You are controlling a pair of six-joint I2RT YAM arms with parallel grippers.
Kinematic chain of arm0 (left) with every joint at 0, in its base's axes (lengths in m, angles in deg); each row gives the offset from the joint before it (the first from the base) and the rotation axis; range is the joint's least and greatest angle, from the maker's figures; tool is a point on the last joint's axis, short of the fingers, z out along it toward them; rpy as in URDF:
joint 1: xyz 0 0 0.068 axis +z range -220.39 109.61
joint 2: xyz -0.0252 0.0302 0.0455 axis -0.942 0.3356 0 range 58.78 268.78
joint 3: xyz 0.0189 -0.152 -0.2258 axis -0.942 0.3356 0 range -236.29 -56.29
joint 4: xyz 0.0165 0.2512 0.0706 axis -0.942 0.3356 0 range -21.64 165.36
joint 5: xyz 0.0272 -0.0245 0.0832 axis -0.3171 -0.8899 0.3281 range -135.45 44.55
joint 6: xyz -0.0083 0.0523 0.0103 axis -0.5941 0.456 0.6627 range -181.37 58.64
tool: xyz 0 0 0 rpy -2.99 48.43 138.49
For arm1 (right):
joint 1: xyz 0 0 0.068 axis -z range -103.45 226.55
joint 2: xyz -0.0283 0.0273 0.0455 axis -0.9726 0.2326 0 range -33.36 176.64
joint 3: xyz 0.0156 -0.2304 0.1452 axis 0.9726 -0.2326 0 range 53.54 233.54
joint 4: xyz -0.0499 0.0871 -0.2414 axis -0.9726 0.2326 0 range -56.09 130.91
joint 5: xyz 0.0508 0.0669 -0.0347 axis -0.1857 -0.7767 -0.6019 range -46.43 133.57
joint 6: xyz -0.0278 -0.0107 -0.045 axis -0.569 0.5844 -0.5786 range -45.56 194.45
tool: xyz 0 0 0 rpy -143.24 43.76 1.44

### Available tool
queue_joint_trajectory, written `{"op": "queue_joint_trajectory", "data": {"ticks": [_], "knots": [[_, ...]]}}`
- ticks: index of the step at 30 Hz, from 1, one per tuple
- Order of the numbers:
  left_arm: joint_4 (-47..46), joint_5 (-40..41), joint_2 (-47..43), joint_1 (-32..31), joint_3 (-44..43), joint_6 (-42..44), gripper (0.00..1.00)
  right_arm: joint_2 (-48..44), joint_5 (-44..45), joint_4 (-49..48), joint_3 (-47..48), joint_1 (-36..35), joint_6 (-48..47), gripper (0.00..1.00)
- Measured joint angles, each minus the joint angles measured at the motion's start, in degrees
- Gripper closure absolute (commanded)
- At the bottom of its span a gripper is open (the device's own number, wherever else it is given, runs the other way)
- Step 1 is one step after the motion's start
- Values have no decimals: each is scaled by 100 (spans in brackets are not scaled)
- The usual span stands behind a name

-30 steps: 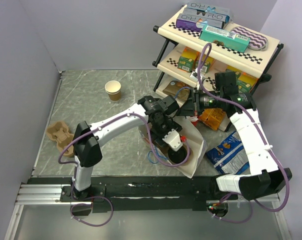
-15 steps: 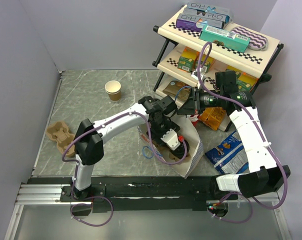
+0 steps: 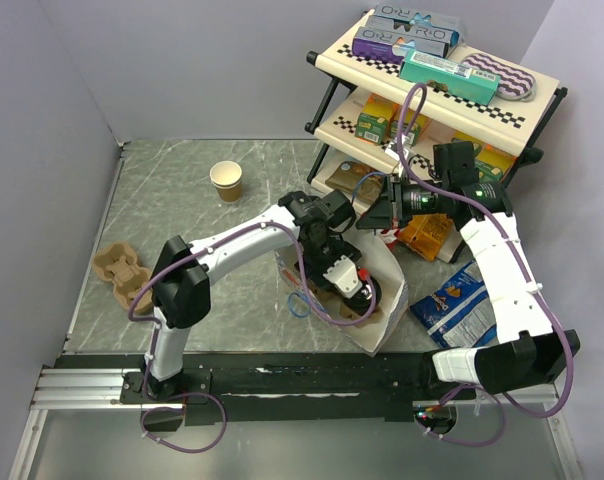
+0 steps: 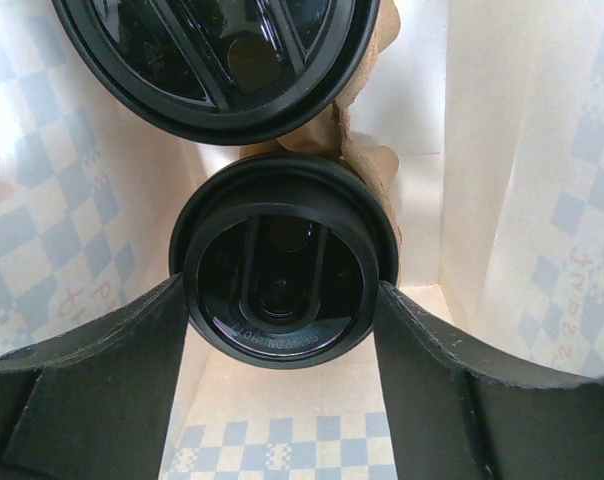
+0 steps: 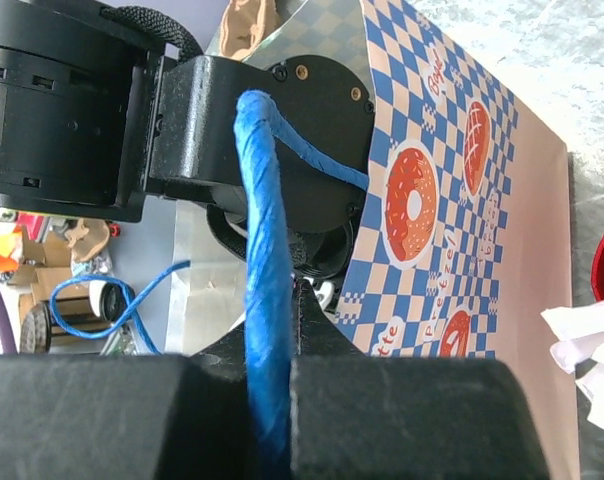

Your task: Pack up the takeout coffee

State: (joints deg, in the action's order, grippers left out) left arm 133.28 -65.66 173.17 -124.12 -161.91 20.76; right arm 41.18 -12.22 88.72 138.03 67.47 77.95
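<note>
Top external view: a grey, marble-veined tabletop point(image 3: 182, 220) is enclosed by plain pale lilac walls point(image 3: 182, 70) at the back and on both sides. A metal rail point(image 3: 82, 385) runs along the near edge, where the arm bases are bolted. At the back right, a three-tier rack point(image 3: 437, 95) with checkered shelf edges is loaded with boxes and packets. A lidless brown cup point(image 3: 226, 180) is stood upright in the open toward the back, well apart from a brown pulp cup carrier point(image 3: 117, 272) laid near the left wall. A blue snack bag point(image 3: 454, 305) is laid flat on the right, and an orange packet point(image 3: 425, 238) is seen at the rack's foot.

Near the middle, a white paper bag point(image 3: 390, 285) with blue checks is held open — its blue handle point(image 5: 262, 250) is pinched between the fully closed fingers of the right gripper point(image 5: 272, 370), as seen from the right wrist. The left arm point(image 3: 237, 245) is reached down into the bag's mouth.

From the left wrist, the bag's inside is seen. Two takeout coffees are stood upright side by side, seated in a brown pulp tray point(image 4: 367, 165). The nearer lidded cup point(image 4: 282, 272) is clasped at its black lid by the left gripper point(image 4: 282, 295), whose fingers point(image 4: 92, 370) are spread wide and pressed against opposite sides of the rim. The second lidded cup point(image 4: 217, 60) is just beyond it — only part of its lid is in view.
</note>
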Motion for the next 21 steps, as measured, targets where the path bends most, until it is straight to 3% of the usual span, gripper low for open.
{"op": "queue_joint_trajectory", "data": {"ticks": [5, 7, 12, 18, 19, 21], "knots": [[0, -81, 107, 42, -129, -101, 97, 13, 24, 13, 0, 70, 0, 100], [-4, -111, 136, 50, -153, -138, 83, 57, 79, 59, 37, 103, -35, 98], [-46, -125, 136, 59, -155, -232, 55, 136, 190, 186, 223, 162, -173, 81], [-85, -162, 129, 79, -155, -337, 31, 136, 203, 221, 275, 201, -236, 80], [-94, -168, 127, 79, -153, -361, 20, 136, 210, 232, 275, 201, -269, 80], [-107, -188, 125, 81, -153, -385, 14, 136, 214, 245, 280, 203, -323, 80]]}}
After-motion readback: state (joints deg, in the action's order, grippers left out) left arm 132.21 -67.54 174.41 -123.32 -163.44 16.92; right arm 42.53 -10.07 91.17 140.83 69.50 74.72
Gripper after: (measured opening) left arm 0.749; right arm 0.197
